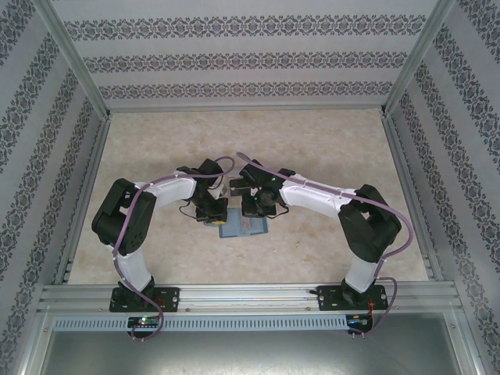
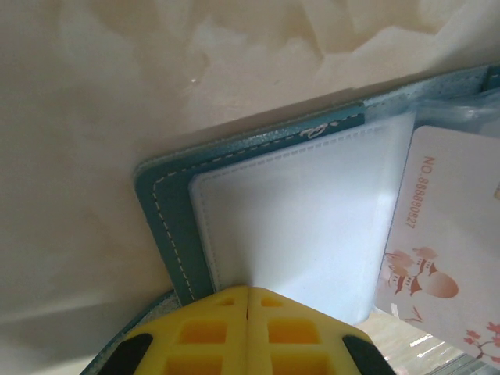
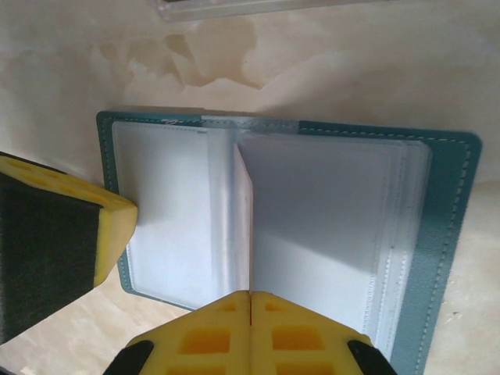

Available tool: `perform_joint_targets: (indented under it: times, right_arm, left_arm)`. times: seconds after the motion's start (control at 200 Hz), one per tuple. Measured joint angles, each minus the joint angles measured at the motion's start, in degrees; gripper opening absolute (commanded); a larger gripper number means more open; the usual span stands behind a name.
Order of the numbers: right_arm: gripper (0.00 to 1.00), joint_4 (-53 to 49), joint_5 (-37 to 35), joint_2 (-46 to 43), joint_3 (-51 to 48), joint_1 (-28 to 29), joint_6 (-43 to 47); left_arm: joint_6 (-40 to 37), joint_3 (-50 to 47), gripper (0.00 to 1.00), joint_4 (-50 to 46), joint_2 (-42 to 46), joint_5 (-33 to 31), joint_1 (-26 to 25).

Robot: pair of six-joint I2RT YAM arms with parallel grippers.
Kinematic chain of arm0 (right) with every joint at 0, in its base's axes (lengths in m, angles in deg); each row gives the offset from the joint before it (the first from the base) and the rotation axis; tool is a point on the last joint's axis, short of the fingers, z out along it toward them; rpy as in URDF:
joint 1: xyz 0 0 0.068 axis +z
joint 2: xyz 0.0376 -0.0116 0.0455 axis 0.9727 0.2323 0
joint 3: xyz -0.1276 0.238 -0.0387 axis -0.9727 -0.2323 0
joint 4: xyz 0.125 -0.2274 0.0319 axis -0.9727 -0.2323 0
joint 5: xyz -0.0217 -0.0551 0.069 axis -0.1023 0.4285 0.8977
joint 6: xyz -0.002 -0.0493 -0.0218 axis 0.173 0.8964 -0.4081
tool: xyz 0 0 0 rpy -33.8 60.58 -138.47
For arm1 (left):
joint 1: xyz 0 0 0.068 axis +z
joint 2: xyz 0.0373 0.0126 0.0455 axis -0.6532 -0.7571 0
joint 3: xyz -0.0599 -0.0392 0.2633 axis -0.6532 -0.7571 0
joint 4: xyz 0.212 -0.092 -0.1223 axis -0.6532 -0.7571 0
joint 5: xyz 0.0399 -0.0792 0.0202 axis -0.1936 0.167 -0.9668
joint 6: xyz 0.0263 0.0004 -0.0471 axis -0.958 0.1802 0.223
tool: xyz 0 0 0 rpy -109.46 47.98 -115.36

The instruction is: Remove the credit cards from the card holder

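Card holder [image 3: 449, 234] open on bench [image 3: 351, 70], left claw [image 2: 248, 297] and right claw [image 3: 250, 301], each pressed together, the left at its edge, the right above its middle.

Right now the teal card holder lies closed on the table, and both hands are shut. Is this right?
Not quite. The card holder lies open, not closed: the right wrist view shows its two panels spread flat, clear sleeves facing up. The rest stands: it lies on the table, and the left hand and the right hand are both shut.
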Motion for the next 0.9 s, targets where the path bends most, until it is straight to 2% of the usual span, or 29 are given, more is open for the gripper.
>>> perform_joint_targets:
  times: [0.18, 0.28, 0.899]
  right_arm:
    - [0.19, 0.31, 0.35, 0.92, 0.55, 0.26, -0.28]
    - [0.19, 0.57, 0.9, 1.53, 0.63, 0.26, -0.44]
    - [0.06, 1.09, 1.14, 1.81, 0.66, 0.37, -0.79]
  left_arm:
    - [-0.02, 0.02, 0.0, -0.09, 0.0, 0.0, 0.0]
    - [-0.02, 0.02, 0.01, -0.09, 0.0, 0.0, 0.0]
    - [-0.02, 0.15, 0.02, -0.66, 0.33, -0.52, -0.04]
